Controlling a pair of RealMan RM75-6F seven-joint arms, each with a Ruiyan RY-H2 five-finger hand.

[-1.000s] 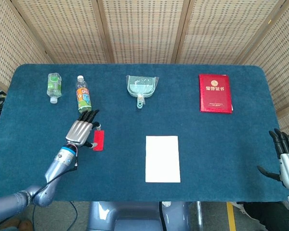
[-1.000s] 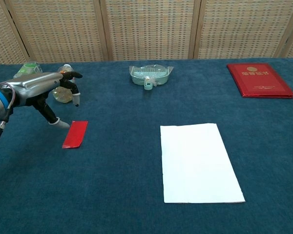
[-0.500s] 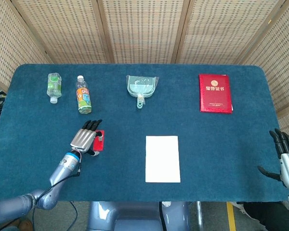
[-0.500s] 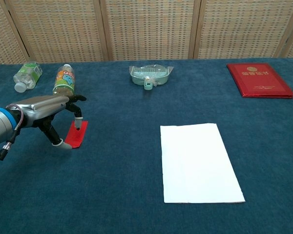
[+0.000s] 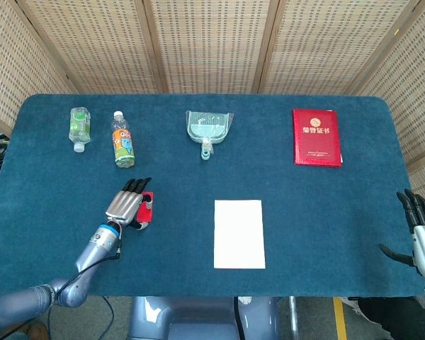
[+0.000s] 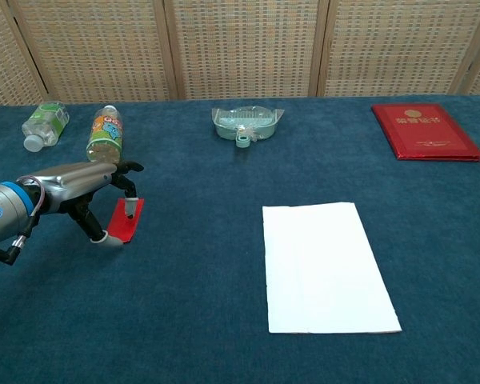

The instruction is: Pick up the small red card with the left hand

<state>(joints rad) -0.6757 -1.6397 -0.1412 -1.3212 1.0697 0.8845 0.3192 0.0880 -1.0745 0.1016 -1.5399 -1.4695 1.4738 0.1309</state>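
Note:
The small red card (image 6: 128, 222) lies flat on the blue table cloth at the left, half covered by my left hand (image 5: 127, 202) in the head view. In the chest view the left hand (image 6: 78, 181) arches over the card. One fingertip (image 6: 130, 210) presses on its top and the thumb touches its near left corner. The card is not lifted. My right hand (image 5: 422, 237) hangs off the table's right front edge, fingers spread, holding nothing.
A white sheet of paper (image 5: 239, 233) lies mid-table. Two bottles (image 5: 122, 139) (image 5: 78, 127) lie at the back left, a pale green dustpan (image 5: 209, 129) at the back middle, and a red certificate book (image 5: 316, 137) at the back right.
The left hand came down and toward me from near the orange bottle onto the card. Its fingertip and thumb now touch the card. The right hand has not moved.

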